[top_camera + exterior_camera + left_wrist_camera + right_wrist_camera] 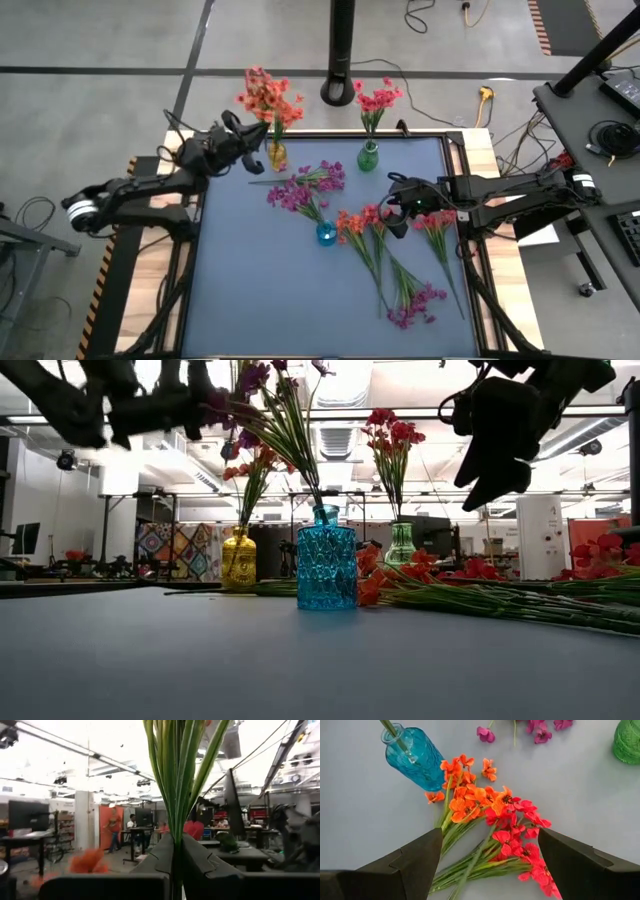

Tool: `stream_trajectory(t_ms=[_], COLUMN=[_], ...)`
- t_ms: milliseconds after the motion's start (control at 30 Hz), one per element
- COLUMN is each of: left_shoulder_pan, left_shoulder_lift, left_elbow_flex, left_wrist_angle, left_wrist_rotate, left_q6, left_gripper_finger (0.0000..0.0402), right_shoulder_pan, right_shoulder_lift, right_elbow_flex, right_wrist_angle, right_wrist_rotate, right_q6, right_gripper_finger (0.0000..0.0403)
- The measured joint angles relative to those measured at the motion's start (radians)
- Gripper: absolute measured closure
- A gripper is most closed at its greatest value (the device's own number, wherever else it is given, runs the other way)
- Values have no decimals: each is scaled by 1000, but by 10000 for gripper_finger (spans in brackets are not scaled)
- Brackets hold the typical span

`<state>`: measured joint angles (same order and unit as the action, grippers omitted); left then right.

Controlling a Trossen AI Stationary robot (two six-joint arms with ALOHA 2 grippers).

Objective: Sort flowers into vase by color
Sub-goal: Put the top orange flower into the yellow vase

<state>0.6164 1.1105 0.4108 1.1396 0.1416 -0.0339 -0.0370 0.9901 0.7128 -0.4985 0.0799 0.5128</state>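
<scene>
Left gripper (252, 135) clenched on orange flower stems (175, 780) above the yellow vase (277, 155), evidently to match its orange blooms; right gripper (398, 205) spread wide over loose orange and red flowers (490, 815) on the table (250, 290), apparently selecting one.

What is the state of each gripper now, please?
Left gripper: closed on green flower stems, near the yellow vase.
Right gripper: open, holding nothing, above the orange and red flowers on the table.
</scene>
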Motion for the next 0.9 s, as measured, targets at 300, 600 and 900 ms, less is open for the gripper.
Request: stream_trajectory(t_ms=[300, 600, 900], left_shoulder_pan=[63, 112, 170], left_shoulder_lift=[211, 362, 410], left_elbow_flex=[-87, -46, -30], left_wrist_angle=[393, 430, 432], left_wrist_rotate=[3, 0, 68], left_q6=[-48, -54, -65], left_gripper_finger=[401, 401, 401], right_shoulder_pan=[0, 0, 0], right_shoulder_lift=[0, 0, 0], right_elbow_flex=[0, -1, -1], right_wrist_angle=[12, 26, 52], right_wrist_rotate=[0, 1, 1], right_q6=[-3, -1, -1], right_gripper_finger=[83, 83, 83])
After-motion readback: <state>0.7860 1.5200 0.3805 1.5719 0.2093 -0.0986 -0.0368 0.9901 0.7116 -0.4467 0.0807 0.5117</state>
